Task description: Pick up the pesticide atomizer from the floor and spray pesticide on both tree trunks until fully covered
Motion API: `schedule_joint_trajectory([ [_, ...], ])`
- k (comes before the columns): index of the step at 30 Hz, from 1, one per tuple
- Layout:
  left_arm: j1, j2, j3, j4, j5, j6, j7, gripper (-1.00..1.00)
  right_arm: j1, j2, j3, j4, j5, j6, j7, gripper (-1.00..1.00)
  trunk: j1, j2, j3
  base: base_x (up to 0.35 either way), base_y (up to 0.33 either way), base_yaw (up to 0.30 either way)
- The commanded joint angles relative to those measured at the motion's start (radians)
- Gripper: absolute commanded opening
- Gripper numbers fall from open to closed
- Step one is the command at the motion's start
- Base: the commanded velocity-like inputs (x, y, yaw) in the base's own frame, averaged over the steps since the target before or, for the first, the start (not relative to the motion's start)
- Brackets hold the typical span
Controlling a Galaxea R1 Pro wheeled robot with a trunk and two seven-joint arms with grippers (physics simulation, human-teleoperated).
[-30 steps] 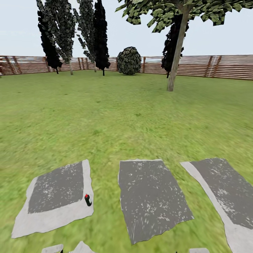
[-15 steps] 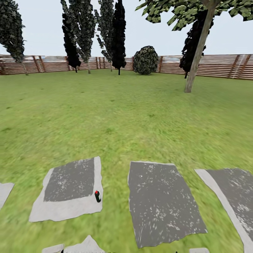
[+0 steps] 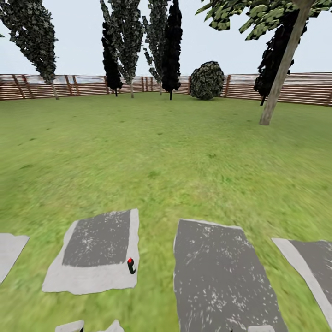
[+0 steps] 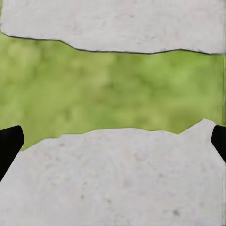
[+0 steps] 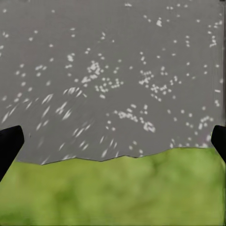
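Pesticide atomizer [image 3: 131,266]: a small dark bottle with a red cap, standing (or perhaps slightly leaning) in the lower left of the head view, on the pale border at the near right corner of a grey paving stone [image 3: 69,281], just beside the grass. Nothing touches it, and both arms are well clear of it.

The left gripper [image 4: 113,141] looks down on pale stone with a strip of lawn across it; its two dark fingertips sit at opposite edges of the wrist picture, spread wide with nothing between them. The right gripper [image 5: 113,143] is the same, fingers far apart and empty, over a speckled dark slab meeting grass.

Judging by its look, the bottle should be light and rigid, with a smooth, possibly slippery body, and narrow enough to tip if nudged. The sensible hold is across the dark body below the cap, leaving the red top free for spraying.

One of the trees [image 3: 258,16] rises at the upper right, its pale bare trunk [image 3: 276,87] slanting up from the lawn [image 3: 175,152] before the slatted fence [image 3: 304,87], well apart from the bottle.
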Motion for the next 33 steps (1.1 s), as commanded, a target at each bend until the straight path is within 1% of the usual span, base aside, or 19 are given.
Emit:
schedule_joint_trajectory([
  [1,0.0,0.0,-0.002,0.001,0.003,-0.003,0.003,1.0,-0.001,0.0,0.001,0.001,0.001,-0.003,0.0,1.0,0.0,0.0,-0.001,0.267,-0.224,0.002],
  [15,0.0,0.0,-0.002,0.001,0.005,-0.003,0.003,1.0,-0.001,-0.001,0.0,0.001,-0.001,-0.003,0.0,1.0,0.0,0.0,-0.001,0.26,-0.23,0.001],
  [20,0.0,0.0,-0.002,0.001,0.005,-0.003,0.004,1.0,-0.001,0.0,-0.001,0.001,-0.001,-0.003,-0.002,1.0,0.0,0.0,-0.004,0.215,-0.25,0.115],
  [27,0.0,0.0,-0.002,0.001,0.005,-0.003,0.004,1.0,-0.001,0.0,-0.001,0.001,-0.001,-0.004,-0.002,1.0,0.0,0.0,-0.01,0.047,-0.269,0.195],
  [31,0.0,0.0,-0.005,-0.002,0.003,-0.005,0.001,1.0,-0.001,0.0,-0.001,0.001,-0.001,-0.003,-0.002,1.0,0.0,0.0,-0.012,0.006,-0.094,0.079],
  [33,-0.002,0.005,-0.008,-0.005,0.0,-0.001,-0.001,1.0,-0.001,0.0,-0.001,0.001,-0.001,-0.003,-0.002,1.0,0.0,0.0,-0.012,0.002,-0.025,0.021],
])
